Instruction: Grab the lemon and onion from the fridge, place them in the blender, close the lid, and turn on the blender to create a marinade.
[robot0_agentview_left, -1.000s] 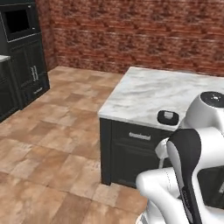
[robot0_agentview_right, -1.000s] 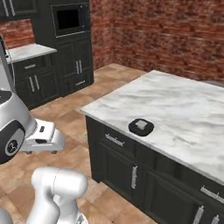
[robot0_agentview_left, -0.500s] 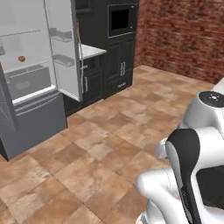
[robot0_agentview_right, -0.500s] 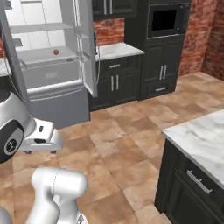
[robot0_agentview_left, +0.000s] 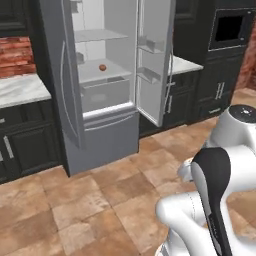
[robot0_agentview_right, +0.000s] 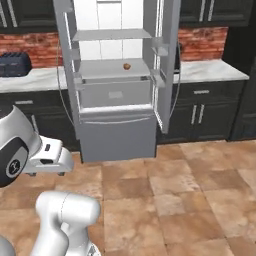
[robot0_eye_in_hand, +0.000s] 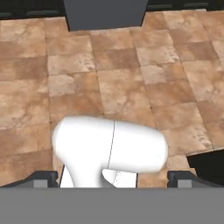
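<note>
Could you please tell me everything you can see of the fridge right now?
The fridge is a tall grey appliance standing on the tiled floor between dark cabinets, against the back wall. Both upper doors are swung open, showing a white-grey inside with wide shelves, door bins and a drawer front beneath. A closed grey lower drawer forms its base. On a middle shelf sits the onion, a small reddish-brown ball, alone on that shelf. Nothing of the robot touches the fridge.

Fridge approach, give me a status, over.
Gripper open, empty, aimed at tiled floor. Fridge doors open, onion sitting on a middle shelf. Nothing on the floor between base and fridge.
</note>
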